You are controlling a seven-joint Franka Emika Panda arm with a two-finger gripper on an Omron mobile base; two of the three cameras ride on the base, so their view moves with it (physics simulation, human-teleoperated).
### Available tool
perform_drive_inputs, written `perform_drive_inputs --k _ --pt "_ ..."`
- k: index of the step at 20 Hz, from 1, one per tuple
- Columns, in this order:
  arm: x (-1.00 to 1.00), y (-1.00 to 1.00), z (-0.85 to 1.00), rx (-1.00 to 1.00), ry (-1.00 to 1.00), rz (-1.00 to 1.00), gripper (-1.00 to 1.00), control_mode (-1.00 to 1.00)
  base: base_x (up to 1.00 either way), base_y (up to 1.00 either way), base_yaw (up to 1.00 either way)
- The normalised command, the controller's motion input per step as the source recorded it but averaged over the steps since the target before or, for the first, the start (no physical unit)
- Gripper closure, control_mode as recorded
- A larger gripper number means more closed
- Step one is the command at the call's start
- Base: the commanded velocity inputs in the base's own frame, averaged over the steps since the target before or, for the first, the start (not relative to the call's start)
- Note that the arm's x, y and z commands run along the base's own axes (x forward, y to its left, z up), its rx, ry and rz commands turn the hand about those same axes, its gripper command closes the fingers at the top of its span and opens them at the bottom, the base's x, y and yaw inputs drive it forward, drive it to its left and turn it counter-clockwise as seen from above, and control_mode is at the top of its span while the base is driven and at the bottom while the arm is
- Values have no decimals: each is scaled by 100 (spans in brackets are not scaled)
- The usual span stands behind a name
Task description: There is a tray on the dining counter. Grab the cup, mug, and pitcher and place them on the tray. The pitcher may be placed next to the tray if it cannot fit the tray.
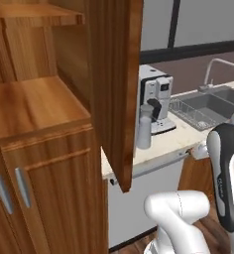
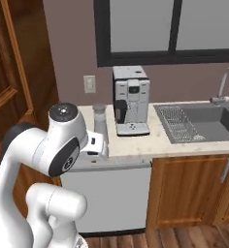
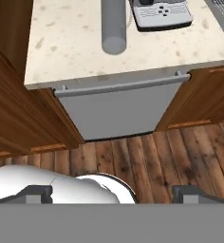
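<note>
The step in hand is judged to be the approach to the pitcher (image 2: 100, 122): none of the three vessels is held. The pitcher stands upright on the wall counter (image 2: 136, 143), just left of the coffee machine (image 2: 131, 100) and near the counter's front edge; in the hand view it appears at the top as a grey cylinder seen from above. The gripper (image 3: 112, 194) hangs in front of the counter, out over the floor (image 3: 180, 156), with its fingers spread wide and nothing between them; its two dark tips sit at the bottom corners of the hand view. The next move calls for carrying the hand forward and up to the pitcher's height, then setting the fingers either side of its slim body, clear of the coffee machine close on its right. After that the load must go to the tray. The counter top is pale speckled stone. Below it sits a grey dishwasher front (image 2: 106, 193) with a bar handle, between wooden cabinets. To the right a sink (image 2: 204, 121) holds a wire rack, with a tap behind. A tall wooden cupboard (image 1: 39, 149) stands at the left, one door (image 1: 116, 89) open. A dark-framed window (image 2: 170, 29) runs above the counter.
</note>
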Motion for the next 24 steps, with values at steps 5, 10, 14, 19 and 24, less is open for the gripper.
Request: perform_drive_inputs --k 5,10,14,19,24 --pt "0 0 0 0 0 0 -100 100 26 -27 33" --pt "0 0 0 0 0 0 -100 100 0 -55 39" --pt "0 0 0 0 0 0 -100 100 15 -72 38" --pt "0 0 0 0 0 0 -100 100 21 -34 31" --pt "0 0 0 0 0 0 -100 100 0 20 16"
